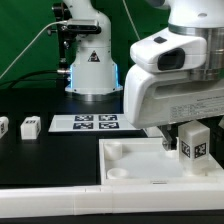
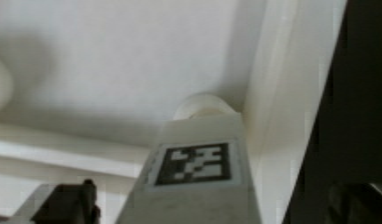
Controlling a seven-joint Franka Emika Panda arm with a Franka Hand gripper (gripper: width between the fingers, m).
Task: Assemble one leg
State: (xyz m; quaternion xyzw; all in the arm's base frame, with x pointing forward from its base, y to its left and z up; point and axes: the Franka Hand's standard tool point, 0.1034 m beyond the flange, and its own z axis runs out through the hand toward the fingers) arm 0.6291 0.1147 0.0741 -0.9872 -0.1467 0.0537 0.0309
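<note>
Gripper (image 1: 190,128) is open around the small white tagged plastic leg (image 1: 196,145), right at the round corner socket (image 2: 206,104) of the big white panel (image 1: 125,152). Looks like the screwing step; next it needs gripping and turning.

I'm looking into a robotics lab: the arm's base (image 1: 92,65) stands on a black table (image 1: 45,160) before a green backdrop (image 1: 25,35), with the marker board (image 1: 85,122) laid flat, and even the leg (image 1: 193,142) wears printed tags.

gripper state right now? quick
Gripper: fingers sit either side of the leg; they are open, not clamping it.
</note>
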